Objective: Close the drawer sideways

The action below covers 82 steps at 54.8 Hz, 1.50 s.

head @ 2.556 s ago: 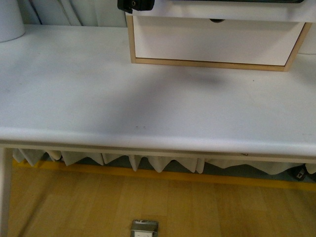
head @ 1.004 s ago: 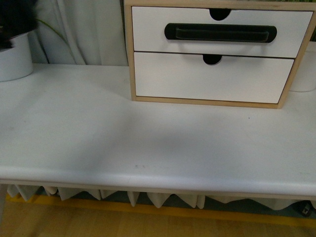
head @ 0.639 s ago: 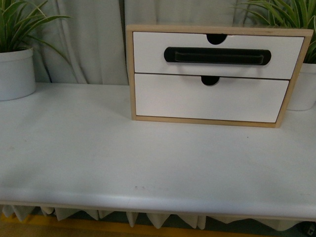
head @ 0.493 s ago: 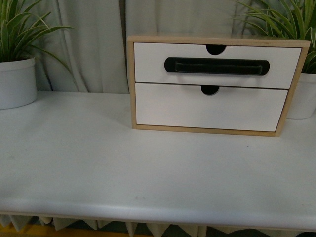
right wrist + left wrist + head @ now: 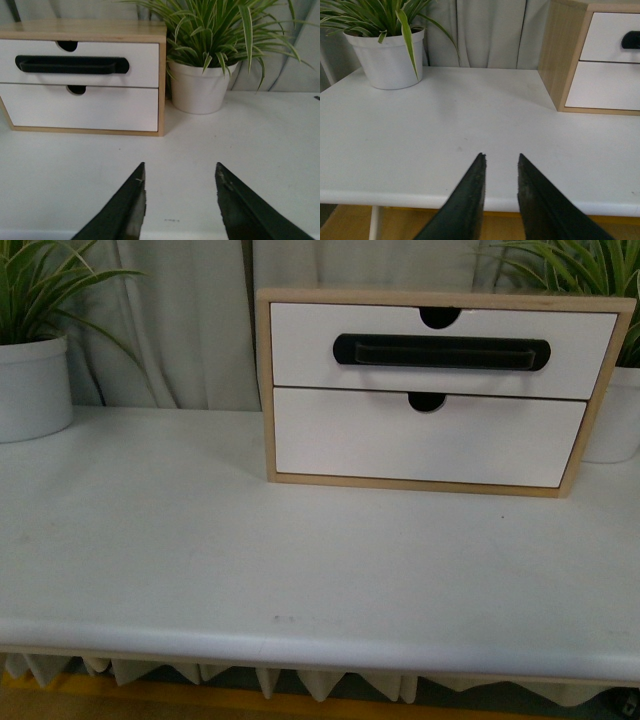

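Observation:
The drawer (image 5: 300, 352), white-fronted with a long black bar handle (image 5: 441, 352) and a semicircular notch, is the upper one in a light-wood cabinet (image 5: 262, 390) at the back of the white table (image 5: 200, 540). Its front stands about level with the plain lower drawer (image 5: 420, 440). It also shows in the right wrist view (image 5: 145, 65) and partly in the left wrist view (image 5: 605, 42). My left gripper (image 5: 500, 157) is open and empty near the table's front edge, well apart from the cabinet. My right gripper (image 5: 180, 170) is open and empty, in front of the cabinet. Neither arm shows in the front view.
A white pot with a striped green plant (image 5: 30, 385) stands at the back left. Another potted plant (image 5: 200, 87) stands right beside the cabinet's right side. Grey curtains (image 5: 180, 320) hang behind the table.
The front view has swung upward from the table edge and floor until the whole cabinet and both plants show, then settled. A dark gripper part at the top edge has left the view.

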Available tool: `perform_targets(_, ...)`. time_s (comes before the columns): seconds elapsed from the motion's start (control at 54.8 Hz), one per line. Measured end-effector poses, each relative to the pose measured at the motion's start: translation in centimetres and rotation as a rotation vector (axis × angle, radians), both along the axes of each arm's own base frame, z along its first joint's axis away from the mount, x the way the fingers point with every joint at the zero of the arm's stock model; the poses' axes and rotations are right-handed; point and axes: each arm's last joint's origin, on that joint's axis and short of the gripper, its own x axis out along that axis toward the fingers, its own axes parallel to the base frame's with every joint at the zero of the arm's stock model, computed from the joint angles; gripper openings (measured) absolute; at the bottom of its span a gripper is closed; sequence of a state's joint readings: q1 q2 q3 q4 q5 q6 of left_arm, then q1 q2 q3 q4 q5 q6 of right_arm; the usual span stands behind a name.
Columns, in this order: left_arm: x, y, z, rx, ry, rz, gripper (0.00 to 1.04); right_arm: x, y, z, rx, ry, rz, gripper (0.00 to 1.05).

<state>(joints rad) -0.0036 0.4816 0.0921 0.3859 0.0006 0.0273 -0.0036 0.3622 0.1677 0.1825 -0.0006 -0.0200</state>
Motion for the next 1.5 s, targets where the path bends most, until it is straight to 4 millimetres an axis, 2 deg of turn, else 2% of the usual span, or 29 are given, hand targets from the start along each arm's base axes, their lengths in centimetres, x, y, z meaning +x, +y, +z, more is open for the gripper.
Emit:
perform_targets(0.091, -0.4, 0.0, -0.3, -0.011, -0.001, 0.002, 0.05, -0.3, 0.0, -0.6, 0.003, -0.006, 0.0, 0.06)
perform_targets(0.146, -0.7, 0.0, -0.6, -0.018, -0.003, 0.002, 0.04, -0.5, 0.0, -1.1, 0.006, -0.01, 0.0, 0.01)
perform_targets(0.493, -1.6, 0.0, -1.9, -0.025, -0.009, 0.001, 0.04, -1.2, 0.0, -2.5, 0.007, -0.015, 0.0, 0.01)
perform_targets(0.931, -2.4, 0.0, -1.8, -0.026, -0.017, 0.001, 0.04, -2.4, 0.0, -4.2, 0.008, -0.014, 0.002, 0.01)
perform_targets(1.132, -3.4, 0.0, -2.1, -0.027, -0.009, 0.001, 0.04, -2.4, 0.0, -4.2, 0.008, -0.016, 0.002, 0.01)
perform_targets(1.406, -3.5, 0.0, -2.1, -0.028, -0.01, 0.002, 0.04, -2.4, 0.0, -4.2, 0.007, -0.016, 0.002, 0.01)
perform_targets(1.442, -3.5, 0.0, -2.1, -0.029, -0.01, 0.002, 0.07, -2.4, 0.0, -4.2, 0.008, -0.016, 0.002, 0.06)
perform_targets(1.497, -3.5, 0.0, -2.1, -0.029, -0.009, 0.002, 0.18, -2.4, 0.0, -4.2, 0.008, -0.016, 0.002, 0.14)
